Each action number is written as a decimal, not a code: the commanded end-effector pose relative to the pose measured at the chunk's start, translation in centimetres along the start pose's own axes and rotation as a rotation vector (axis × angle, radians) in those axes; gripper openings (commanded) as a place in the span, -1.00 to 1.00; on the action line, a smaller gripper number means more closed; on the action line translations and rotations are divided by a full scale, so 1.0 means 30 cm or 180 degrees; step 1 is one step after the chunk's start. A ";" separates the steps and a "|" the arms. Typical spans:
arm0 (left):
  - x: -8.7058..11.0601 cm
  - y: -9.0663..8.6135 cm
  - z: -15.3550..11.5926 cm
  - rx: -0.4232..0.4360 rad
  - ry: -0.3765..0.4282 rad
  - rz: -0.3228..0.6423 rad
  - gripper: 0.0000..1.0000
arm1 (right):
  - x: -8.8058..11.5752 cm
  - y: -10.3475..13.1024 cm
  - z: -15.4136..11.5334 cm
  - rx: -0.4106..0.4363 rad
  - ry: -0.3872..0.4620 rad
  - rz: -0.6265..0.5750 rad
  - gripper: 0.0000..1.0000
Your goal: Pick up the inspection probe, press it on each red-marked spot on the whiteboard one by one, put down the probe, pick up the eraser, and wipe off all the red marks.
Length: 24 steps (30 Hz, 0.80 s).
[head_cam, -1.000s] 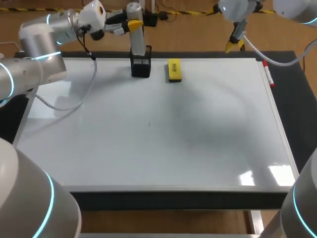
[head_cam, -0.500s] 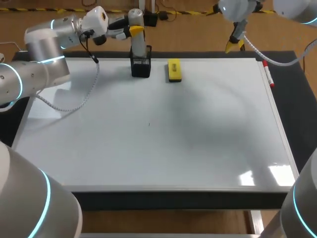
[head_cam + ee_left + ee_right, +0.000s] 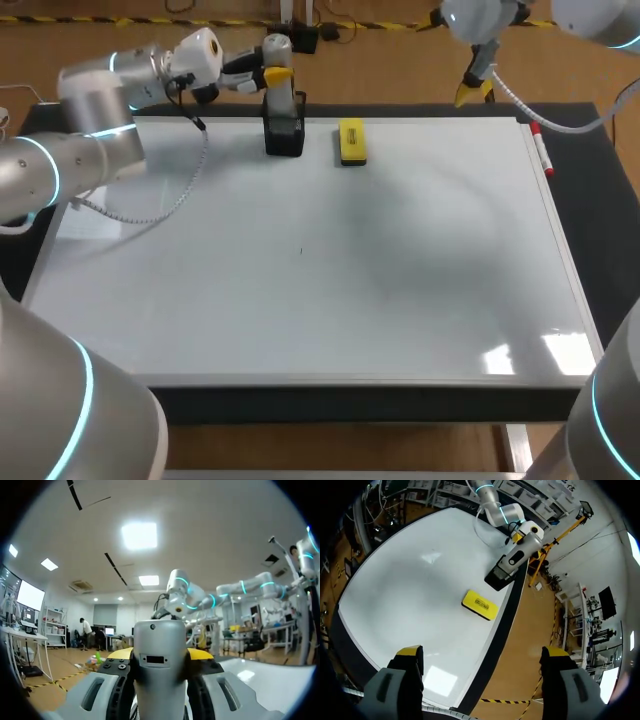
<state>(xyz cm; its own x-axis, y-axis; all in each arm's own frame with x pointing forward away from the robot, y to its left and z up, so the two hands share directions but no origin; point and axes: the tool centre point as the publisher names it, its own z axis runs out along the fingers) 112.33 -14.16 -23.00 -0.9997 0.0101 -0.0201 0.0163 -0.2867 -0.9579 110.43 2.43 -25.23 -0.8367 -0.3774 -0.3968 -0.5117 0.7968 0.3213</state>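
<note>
The inspection probe (image 3: 283,98), a grey cylinder, stands nearly upright at the far edge of the whiteboard (image 3: 350,290). Its lower end sits in the mouth of a black holder (image 3: 285,138). The left end effector (image 3: 277,73) grips the probe's upper part. In the left wrist view the grey body fills the gap between the two fingers, and a yellow tip shows at each side of it (so both fingers press on it from opposite sides). The left arm (image 3: 95,110) comes in from the far left corner and lies roughly level above the board's edge.

Just beside the holder, toward the right arm's side, the yellow eraser (image 3: 351,141) lies flat on the whiteboard. It is apart from the holder and does not touch it. The right wrist view shows the same pair from above, with the eraser nearer that camera than the holder.

The right end effector (image 3: 482,654) hangs above the far right part of the board, near its far edge, well apart from the eraser and the probe. Its fingers are spread wide with nothing between them.

A red-capped marker pen (image 3: 541,152) lies along the whiteboard's right border. The board rests on a dark counter (image 3: 603,215), which shows as a band around it.
</note>
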 end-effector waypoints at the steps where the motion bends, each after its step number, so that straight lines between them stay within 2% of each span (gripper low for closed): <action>1: -0.029 0.026 -0.005 0.0034 0.0129 -0.0017 -1.00 | -0.002 0.000 -0.002 0.0013 0.0014 -0.0003 1.00; 14: -0.027 0.077 -0.012 -0.0006 0.0114 -0.0049 -1.00 | -0.002 0.000 -0.002 0.0013 0.0014 -0.0003 1.00; 16: -0.025 0.081 -0.013 -0.0012 0.0105 -0.0061 -0.58 | -0.002 0.000 -0.002 0.0013 0.0014 -0.0003 1.00; 18: -0.023 0.083 -0.014 -0.0020 0.0098 -0.0065 0.52 | -0.002 0.000 -0.002 0.0013 0.0014 -0.0003 1.00; 21: -0.020 0.082 -0.019 -0.0034 0.0082 -0.0067 1.00 | -0.002 0.000 -0.002 0.0013 0.0014 -0.0003 1.00; 24: -0.011 0.074 -0.023 -0.0049 0.0070 -0.0058 1.00 | -0.002 0.000 -0.002 0.0013 0.0014 -0.0003 1.00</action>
<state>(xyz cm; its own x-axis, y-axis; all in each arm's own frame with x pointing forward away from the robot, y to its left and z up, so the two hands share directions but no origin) 112.80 -14.34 -25.50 -0.9993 0.0356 -0.0089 -0.0013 -0.2763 -0.9611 110.43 2.43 -25.23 -0.8368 -0.3774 -0.3967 -0.5117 0.7968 0.3214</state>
